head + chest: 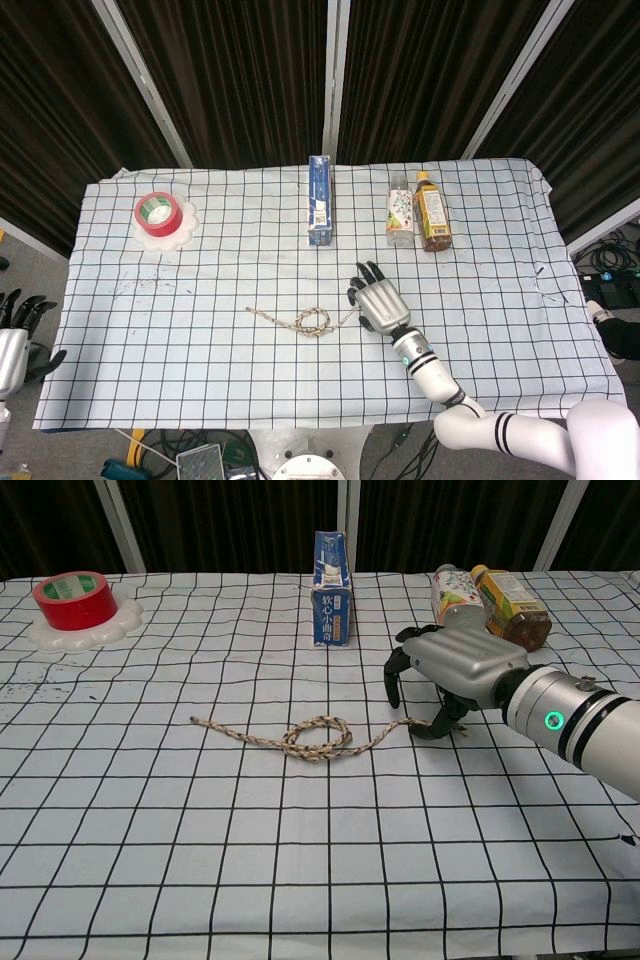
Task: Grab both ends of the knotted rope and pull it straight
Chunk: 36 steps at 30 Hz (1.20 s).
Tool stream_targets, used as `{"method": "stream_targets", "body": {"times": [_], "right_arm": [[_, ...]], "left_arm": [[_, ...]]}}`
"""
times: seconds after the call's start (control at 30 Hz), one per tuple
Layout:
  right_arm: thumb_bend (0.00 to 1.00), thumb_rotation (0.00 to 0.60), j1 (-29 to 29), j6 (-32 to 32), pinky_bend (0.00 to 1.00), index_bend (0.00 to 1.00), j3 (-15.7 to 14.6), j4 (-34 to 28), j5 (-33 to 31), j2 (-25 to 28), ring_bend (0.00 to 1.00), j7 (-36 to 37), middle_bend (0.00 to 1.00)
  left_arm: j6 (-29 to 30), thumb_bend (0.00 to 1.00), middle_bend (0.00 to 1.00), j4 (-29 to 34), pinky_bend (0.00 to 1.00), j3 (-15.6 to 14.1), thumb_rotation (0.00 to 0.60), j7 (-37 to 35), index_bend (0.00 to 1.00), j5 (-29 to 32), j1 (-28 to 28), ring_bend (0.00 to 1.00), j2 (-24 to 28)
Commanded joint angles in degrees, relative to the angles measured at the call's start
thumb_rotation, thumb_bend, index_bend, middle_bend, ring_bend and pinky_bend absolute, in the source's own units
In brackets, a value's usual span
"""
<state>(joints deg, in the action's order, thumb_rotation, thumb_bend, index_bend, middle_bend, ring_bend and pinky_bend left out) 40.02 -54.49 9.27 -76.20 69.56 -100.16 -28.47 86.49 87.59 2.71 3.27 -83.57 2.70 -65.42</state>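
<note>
The knotted rope (313, 321) (318, 737) lies across the middle of the checked cloth, a loose loop at its centre. Its left end (194, 720) lies bare. My right hand (378, 300) (455, 670) hovers over the rope's right end (460, 729), fingers spread and curled down, holding nothing. The thumb partly hides that end in the chest view, and the hand covers it in the head view. Off the table's left edge, my left hand (12, 340) hangs with fingers apart, far from the rope and seen only in the head view.
A red tape roll (157, 211) (75, 598) sits on a white dish at the back left. A blue carton (320, 200) (332, 590) stands at the back centre. Two bottles (400, 212) (510, 608) lie at the back right, just behind my right hand.
</note>
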Motion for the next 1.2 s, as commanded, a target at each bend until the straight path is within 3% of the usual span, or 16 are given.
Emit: {"method": "stream_targets", "body": {"times": [0.03,0.5,1.2], "right_arm": [[0.24,0.6,0.9,0.5,0.07,0.49,-0.5,2.6,0.3,-1.9,0.02,0.5,0.27],[0.31,0.6,2.1,1.1,0.07,0.53,-0.3,6.2,0.4,-3.7,0.02,1.8,0.27],[0.39,0.6,2.1,-0.5,0.07,0.62,-0.7,6.8,1.5,-4.1,0.04,2.8,0.3]], "left_arm": [[-0.1,0.14,0.16,-0.1,0.0,0.1,0.6,-0.1,0.25,0.1,0.0,0.06,0.0],[-0.3,0.14,0.16,-0.5,0.0,0.3,0.6,-0.5,0.25,0.5,0.1,0.06,-0.1],[-1.0,0.14,0.16,-0.8,0.0,0.5,0.6,-0.7,0.25,-1.0,1.3,0.06,0.2]]}}
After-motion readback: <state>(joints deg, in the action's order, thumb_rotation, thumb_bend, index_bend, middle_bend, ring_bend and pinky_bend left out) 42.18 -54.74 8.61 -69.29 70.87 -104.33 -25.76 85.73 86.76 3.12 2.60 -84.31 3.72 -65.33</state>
